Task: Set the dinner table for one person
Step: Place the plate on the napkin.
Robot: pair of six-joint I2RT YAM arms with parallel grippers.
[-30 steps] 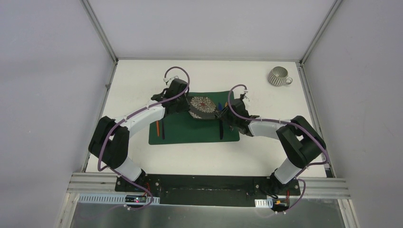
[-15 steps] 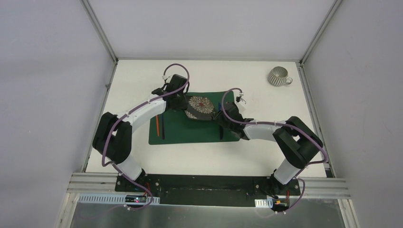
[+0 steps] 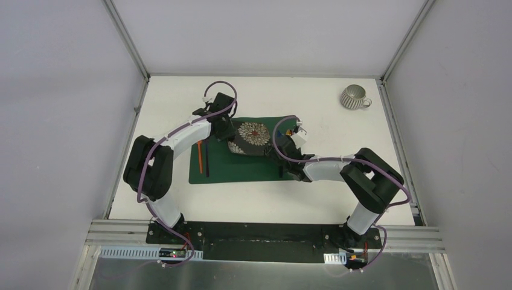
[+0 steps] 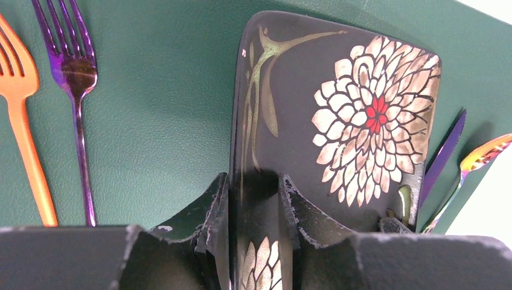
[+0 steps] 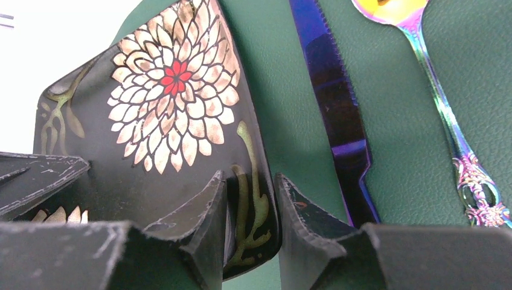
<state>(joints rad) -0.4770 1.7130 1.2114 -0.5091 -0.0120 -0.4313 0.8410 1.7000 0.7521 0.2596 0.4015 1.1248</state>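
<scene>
When read from the left: orange fork (image 4: pixel 24 121) farthest out to the left of the left tool (image 4: pixel 252 181), flat on the dark green placemat (image 4: pixel 157 121). Just beside it, on the side nearer the tool, a purple fork (image 4: pixel 75 72), tines pointing away from the tool, not touching its orange neighbour. Left tool narrow, clamped on the left rim of a black square plate (image 4: pixel 338 109) painted with a pale chrysanthemum and a red centre, rim caught between both fingers. Plate spanning the gap between the two tools, over the placemat; resting or lifted, cannot tell. Right tool (image 5: pixel 249 178) likewise narrow, pinching the opposite rim near a corner marked with gold stems. Right of that tool, a blue serrated knife (image 5: pixel 332 90) flat on the placemat, near the plate with green showing between. Further right, an iridescent spoon (image 5: pixel 435 90) with an ornate handle, beside the knife and apart from it. White surface (image 3: pixel 338 199) beneath the placemat, spreading out on every side of both tools. Well beyond the right tool, toward the far right corner of the surface, a ribbed grey mug (image 3: pixel 354 97), handle to the right.
</scene>
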